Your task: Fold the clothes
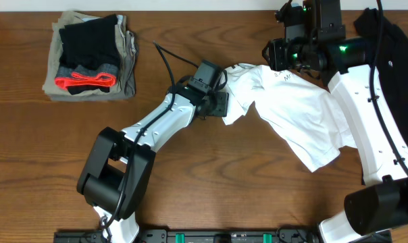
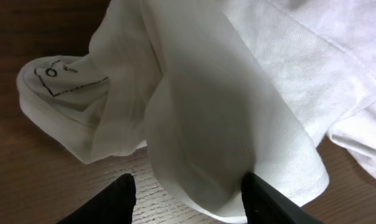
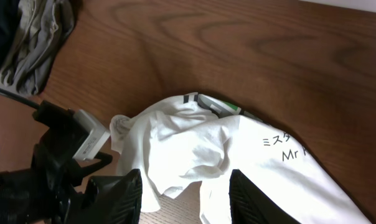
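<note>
Your shirt [image 1: 298, 115] lies crumpled right of centre on the bench [image 1: 211, 182]. Your left claw [image 2: 189, 183] straddles a fold at the shirt's left edge; you cannot tell whether it grips. Your right claw [image 3: 185, 186] hangs part-open near the collar, upper right, holding nothing.

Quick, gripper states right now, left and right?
Left gripper: part-open around a fold of the white T-shirt.
Right gripper: part-open; nothing sits between its jaws.
</note>
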